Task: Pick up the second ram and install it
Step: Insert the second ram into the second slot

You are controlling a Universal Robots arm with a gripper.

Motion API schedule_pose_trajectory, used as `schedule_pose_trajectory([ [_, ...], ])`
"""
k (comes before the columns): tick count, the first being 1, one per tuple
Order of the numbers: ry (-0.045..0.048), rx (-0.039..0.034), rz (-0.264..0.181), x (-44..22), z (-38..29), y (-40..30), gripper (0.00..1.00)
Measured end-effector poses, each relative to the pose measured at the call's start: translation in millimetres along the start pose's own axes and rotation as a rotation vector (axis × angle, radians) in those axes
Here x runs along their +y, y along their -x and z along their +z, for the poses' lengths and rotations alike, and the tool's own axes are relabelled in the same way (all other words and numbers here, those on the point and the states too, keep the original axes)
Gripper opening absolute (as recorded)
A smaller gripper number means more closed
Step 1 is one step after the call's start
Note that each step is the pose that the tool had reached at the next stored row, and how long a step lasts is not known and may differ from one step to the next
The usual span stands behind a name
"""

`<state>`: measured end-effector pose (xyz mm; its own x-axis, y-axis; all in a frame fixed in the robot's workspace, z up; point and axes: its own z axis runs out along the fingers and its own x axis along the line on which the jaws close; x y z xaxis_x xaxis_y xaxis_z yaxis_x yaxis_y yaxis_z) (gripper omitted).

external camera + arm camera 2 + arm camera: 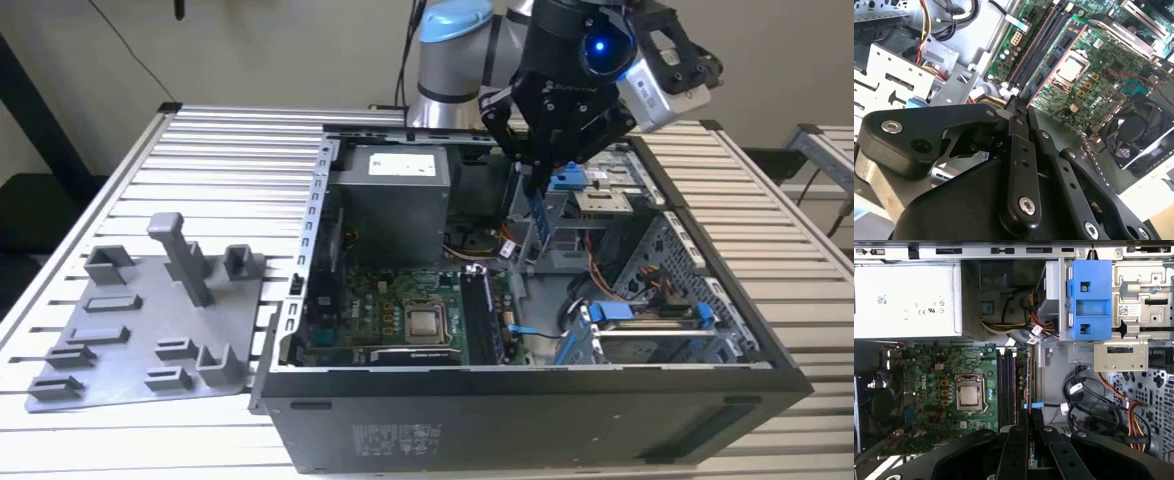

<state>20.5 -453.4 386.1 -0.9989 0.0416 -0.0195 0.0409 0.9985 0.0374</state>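
Exterior view: claw (541, 168) hangs over open computer case (534, 410), fingers clamped on the second ram (538, 220), held upright above the motherboard (387, 290).

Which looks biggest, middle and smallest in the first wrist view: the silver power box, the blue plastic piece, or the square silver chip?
Largest: silver power box
Then: blue plastic piece
Smallest: square silver chip, clearly, though it sits farther from the camera.

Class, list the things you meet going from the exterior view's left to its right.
grey fixture plate → power supply → second ram held in the gripper → blue drive bracket
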Motion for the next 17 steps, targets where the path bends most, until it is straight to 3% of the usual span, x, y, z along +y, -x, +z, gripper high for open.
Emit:
schedule_pose_trajectory([
  [17,0.0,0.0001,-0.002,-0.7,17.5,-0.3,0.14],
])
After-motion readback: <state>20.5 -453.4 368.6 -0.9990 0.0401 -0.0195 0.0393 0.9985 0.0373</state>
